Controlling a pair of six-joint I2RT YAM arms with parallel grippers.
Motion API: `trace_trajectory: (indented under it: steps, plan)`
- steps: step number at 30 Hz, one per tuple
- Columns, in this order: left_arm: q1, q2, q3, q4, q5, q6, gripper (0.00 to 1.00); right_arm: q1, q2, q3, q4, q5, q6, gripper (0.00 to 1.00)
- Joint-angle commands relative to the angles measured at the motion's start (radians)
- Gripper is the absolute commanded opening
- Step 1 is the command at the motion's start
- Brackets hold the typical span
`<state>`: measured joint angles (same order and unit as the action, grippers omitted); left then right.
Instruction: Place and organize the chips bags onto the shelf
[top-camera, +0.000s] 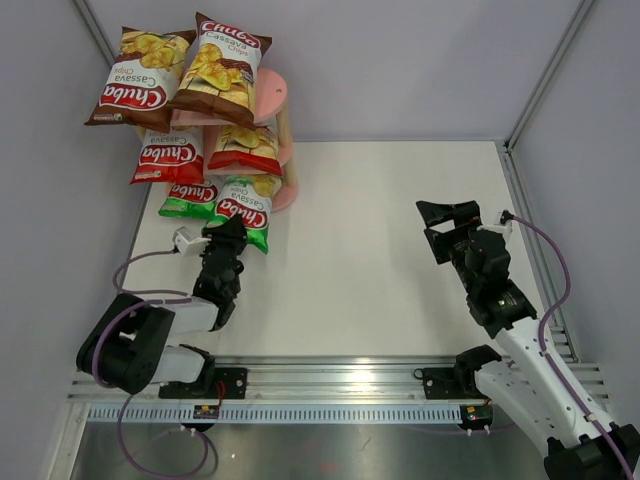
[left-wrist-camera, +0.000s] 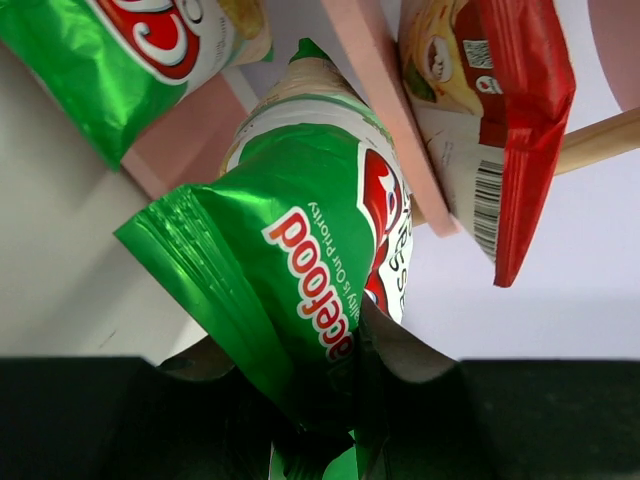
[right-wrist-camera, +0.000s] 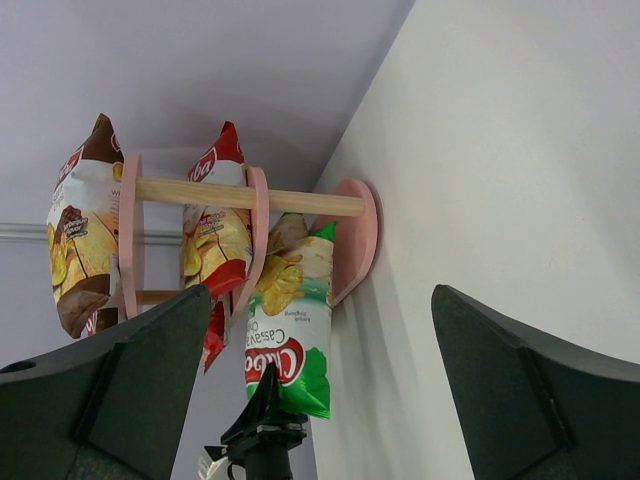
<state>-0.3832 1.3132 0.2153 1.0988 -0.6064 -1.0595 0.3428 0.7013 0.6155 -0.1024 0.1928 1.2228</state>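
Left pincer (top-camera: 231, 234) clamps one of two green bags (top-camera: 244, 208).

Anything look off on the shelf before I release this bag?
Yes. The green bag in the left gripper juts off the bottom tier of the shelf, not seated. On top, the left brown bag overhangs the board.

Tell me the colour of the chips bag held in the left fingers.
Green, with red-and-white lettering. The bag shows best in the left wrist view.

light: bright, even, diffuse | shadows: faint, soft | glare: sheen on green bag (left-wrist-camera: 250, 270) foil | top view: sharp
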Motion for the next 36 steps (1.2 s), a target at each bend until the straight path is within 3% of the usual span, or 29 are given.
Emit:
trace_trajectory:
  steps: [1,20,27,36]
  plan:
    - [0.02,0.04,0.062,0.101,-0.001,0.026,0.16,-0.01,-0.008,0.039,0.021,0.027,-0.026,0.99]
    - [0.067,0.317,0.292,0.156,0.062,0.066,0.18,-0.027,0.03,0.036,0.092,-0.042,-0.036,0.99]
    - [0.064,0.437,0.369,0.151,0.071,0.061,0.24,-0.031,0.046,0.026,0.156,-0.118,-0.025,0.99]
    - [0.04,0.475,0.412,0.021,0.054,0.029,0.43,-0.031,0.027,0.012,0.158,-0.122,-0.057,0.99]
